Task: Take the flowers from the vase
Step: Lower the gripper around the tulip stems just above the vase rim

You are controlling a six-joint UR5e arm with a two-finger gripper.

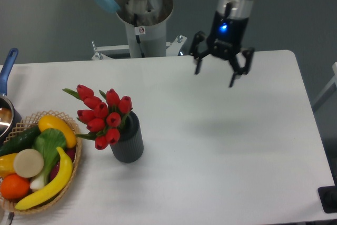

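Observation:
The flowers (101,115), a bunch of red tulip buds with green leaves, stand in the vase (128,142), a small dark grey ribbed cylinder left of the table's middle. The buds lean out to the vase's left. My gripper (215,77) hangs above the far side of the table, well to the right of and behind the vase. Its fingers are spread open and hold nothing.
A wicker basket (73,175) with a banana, cucumber, orange and other produce sits at the front left, close to the vase. A pot with a blue handle (8,67) is at the left edge. The arm's base column (143,25) stands behind the table.

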